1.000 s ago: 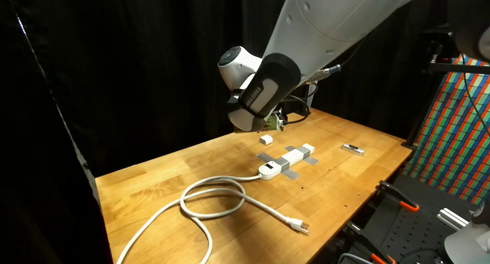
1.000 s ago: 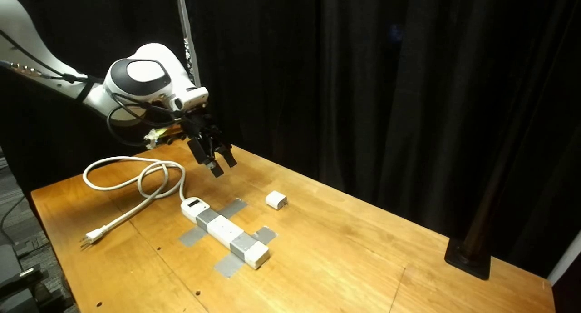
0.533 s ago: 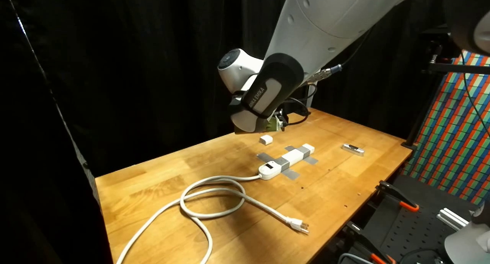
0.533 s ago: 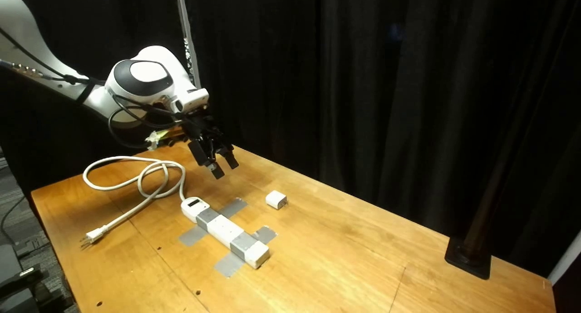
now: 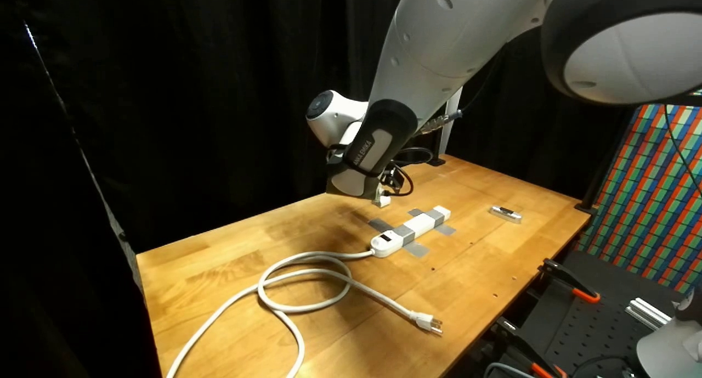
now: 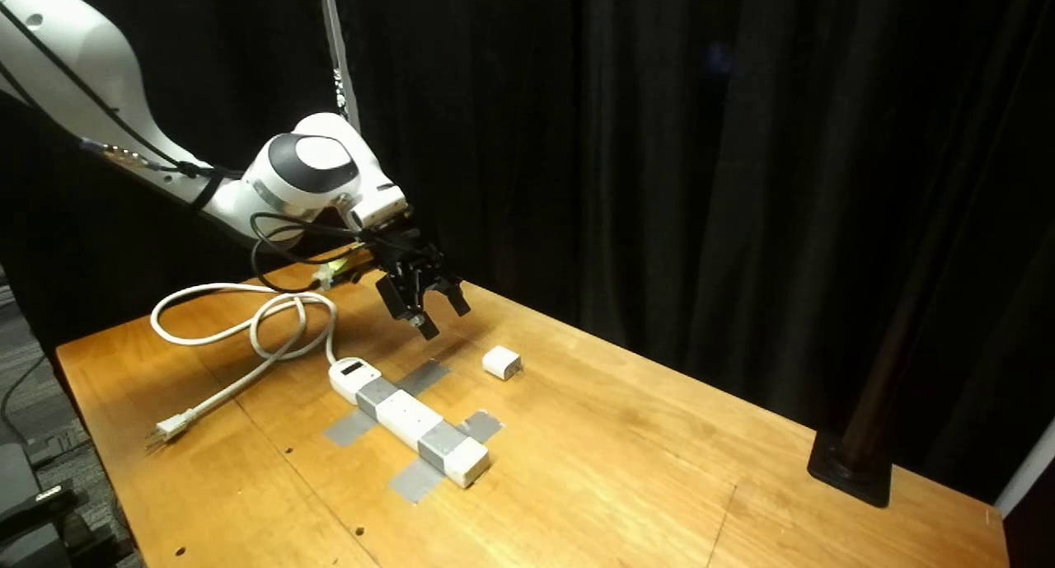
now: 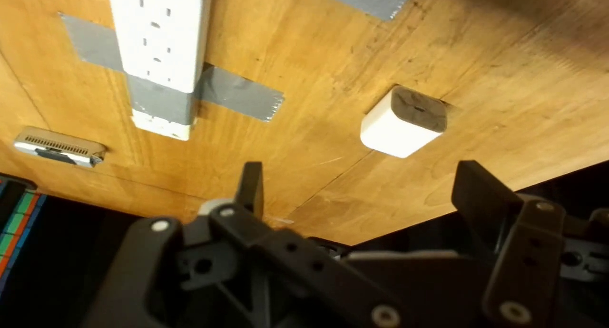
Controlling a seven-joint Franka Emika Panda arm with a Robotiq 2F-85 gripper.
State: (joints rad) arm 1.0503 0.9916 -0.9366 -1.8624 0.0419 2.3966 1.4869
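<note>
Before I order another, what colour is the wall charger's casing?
The wall charger is white, clearest in the wrist view.

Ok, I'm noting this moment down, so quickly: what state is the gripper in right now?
Gripper: open, holding nothing, not touching the white USB wall charger.

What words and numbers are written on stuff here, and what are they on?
"ANKA EMIKA": on the robot arm's black part; its start may be hidden.
Too small to read: the white marking on a black-and-orange clamp.
None readable: white wall charger, power strip.
</note>
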